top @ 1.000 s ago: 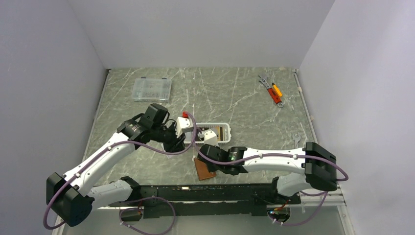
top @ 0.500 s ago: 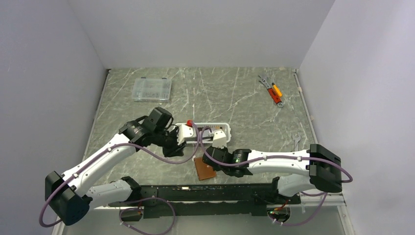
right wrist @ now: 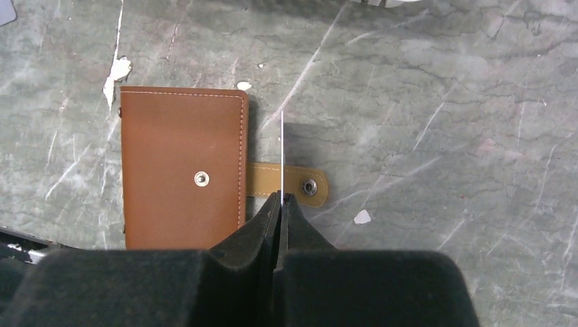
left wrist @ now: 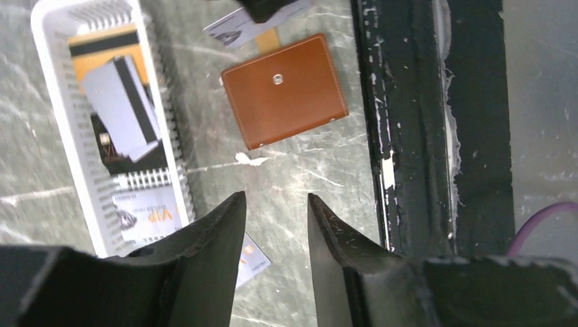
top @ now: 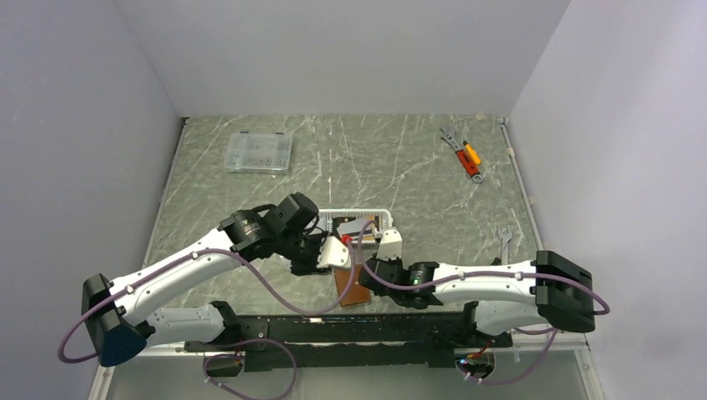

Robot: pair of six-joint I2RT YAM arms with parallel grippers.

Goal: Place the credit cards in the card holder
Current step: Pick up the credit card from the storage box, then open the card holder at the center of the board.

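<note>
The card holder (right wrist: 180,177) lies closed and flat on the green marbled worktop (right wrist: 443,102), near the front edge between the two arms. Its snap tab (right wrist: 300,185) is unfastened and sticks out sideways from one long edge.

The right hand (right wrist: 281,197) is clenched on a grey-white card (right wrist: 281,153). Its wrist view shows the card edge-on as a thin pale line standing above the tab, just beside the holder's stitched edge. Whether the card touches the leather cannot be told. In the left wrist view the same card (left wrist: 235,28) shows its patterned face beyond the holder.

The left hand (left wrist: 276,199) is released, its fingers apart with nothing between them. It hangs over bare worktop beside the white slotted basket (left wrist: 51,116).

In the basket lie more credit cards: an orange-gold card with a black stripe (left wrist: 102,54), a grey one (left wrist: 123,102) leaning over it, and a pale one printed "VIP" (left wrist: 146,214). Another pale card (left wrist: 251,257) lies on the worktop just outside the basket, partly hidden under the left finger.

A clear compartment box (top: 259,152) sits at the far left, and small hand tools (top: 465,156) at the far right.
</note>
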